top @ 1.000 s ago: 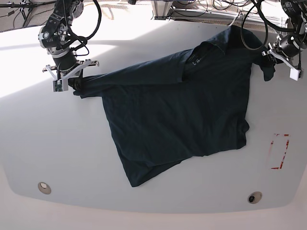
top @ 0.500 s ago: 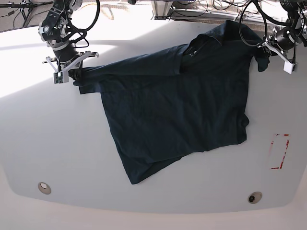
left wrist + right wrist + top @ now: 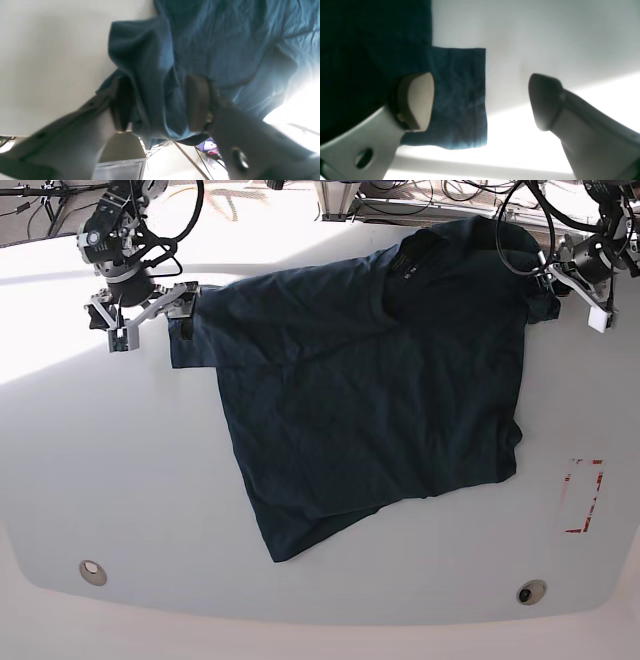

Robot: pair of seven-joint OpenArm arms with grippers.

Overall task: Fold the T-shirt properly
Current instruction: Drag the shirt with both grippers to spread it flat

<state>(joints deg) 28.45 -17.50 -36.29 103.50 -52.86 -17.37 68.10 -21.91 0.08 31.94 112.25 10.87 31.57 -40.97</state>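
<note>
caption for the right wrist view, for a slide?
Right gripper open above the flat sleeve of the navy T-shirt on the white table.

A: Surface? — White table (image 3: pixel 120 480), curved near edge, two round metal fittings (image 3: pixel 92 571) near that edge, red marked rectangle (image 3: pixel 581 496) at right

B: Light, surroundings? — Strong sunlight across far left; cables (image 3: pixel 420 195) and frame parts beyond far edge

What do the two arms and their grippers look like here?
Both arms are black with looped black cables. The left gripper and right gripper have pale grey fingers pierced by round holes and dark oval pads. In the base view, white brackets sit at the wrists.
</note>
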